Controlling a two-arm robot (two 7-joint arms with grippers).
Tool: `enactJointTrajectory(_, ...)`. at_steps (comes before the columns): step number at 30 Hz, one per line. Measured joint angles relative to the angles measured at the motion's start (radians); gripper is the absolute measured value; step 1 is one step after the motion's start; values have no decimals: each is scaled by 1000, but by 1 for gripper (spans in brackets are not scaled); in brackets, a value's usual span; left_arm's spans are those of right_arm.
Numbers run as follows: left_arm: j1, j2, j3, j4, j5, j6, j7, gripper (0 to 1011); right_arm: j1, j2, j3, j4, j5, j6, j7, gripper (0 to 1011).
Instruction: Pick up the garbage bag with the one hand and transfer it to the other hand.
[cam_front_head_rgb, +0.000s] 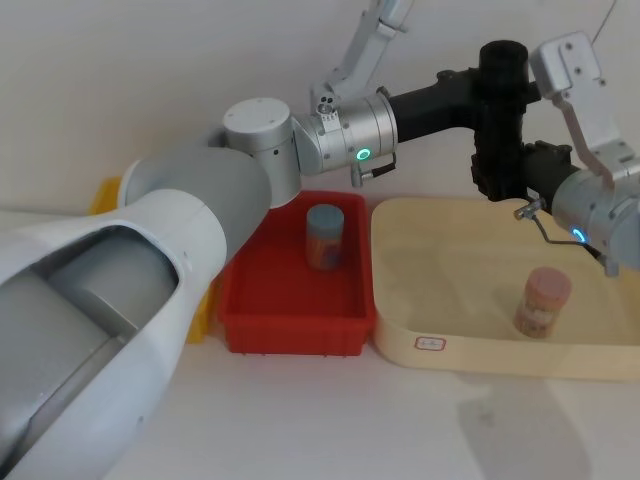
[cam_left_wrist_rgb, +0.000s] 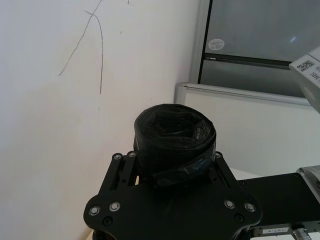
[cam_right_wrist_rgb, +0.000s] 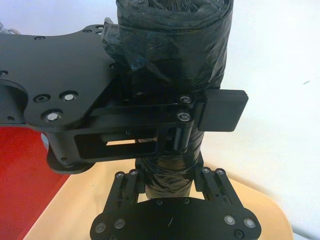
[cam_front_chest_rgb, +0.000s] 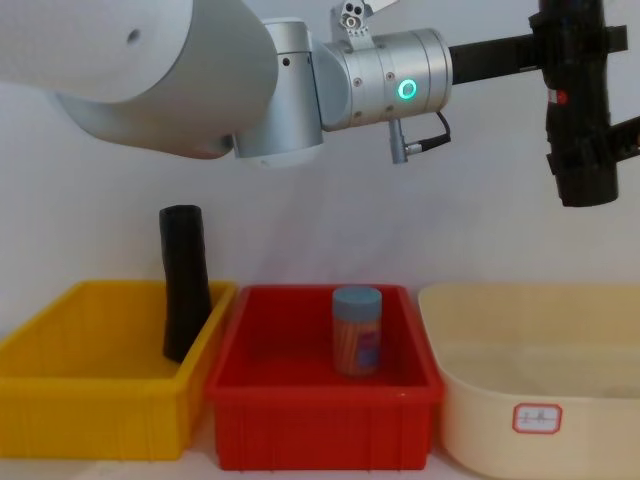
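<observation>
The garbage bag (cam_front_head_rgb: 503, 62), a black tight roll with a small red mark (cam_front_chest_rgb: 556, 97), hangs upright in the air above the far edge of the cream tray. My left gripper (cam_front_head_rgb: 500, 100), on the green-ringed arm, reaches across from the left and is shut on the roll's upper half. The left wrist view shows the roll end-on (cam_left_wrist_rgb: 174, 137), clamped between the fingers. My right gripper (cam_front_head_rgb: 505, 175), on the blue-ringed arm, comes in from the right and is closed around the roll's lower half (cam_right_wrist_rgb: 170, 175), just below the left gripper (cam_right_wrist_rgb: 185, 107).
A red bin (cam_front_head_rgb: 295, 325) holds a blue-lidded jar (cam_front_head_rgb: 324, 235). Left of it, a plain black roll (cam_front_chest_rgb: 185, 285) leans in a yellow bin (cam_front_chest_rgb: 95, 405). The cream tray (cam_front_head_rgb: 450, 350) holds a pink-lidded jar (cam_front_head_rgb: 543, 302). A white wall stands close behind.
</observation>
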Motion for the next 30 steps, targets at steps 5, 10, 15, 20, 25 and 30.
enactJointTrajectory(5,0,0,0,0,0,0,0,466,0,0,0,1,0,-1,0,506)
enactJointTrajectory(10,0,0,0,0,0,0,0,529,1,-1,0,2,0,-1,0,506)
enactJointTrajectory(15,0,0,0,0,0,0,0,686,1,-1,0,2,0,-1,0,506)
enactJointTrajectory(20,0,0,0,0,0,0,0,860,1,-1,1,3,-2,-2,0,506)
enactJointTrajectory(25,0,0,0,0,0,0,0,958,4,-4,7,12,-7,-1,-9,506)
enactJointTrajectory(30,0,0,0,0,0,0,0,1000,13,-15,26,38,-14,8,-32,506)
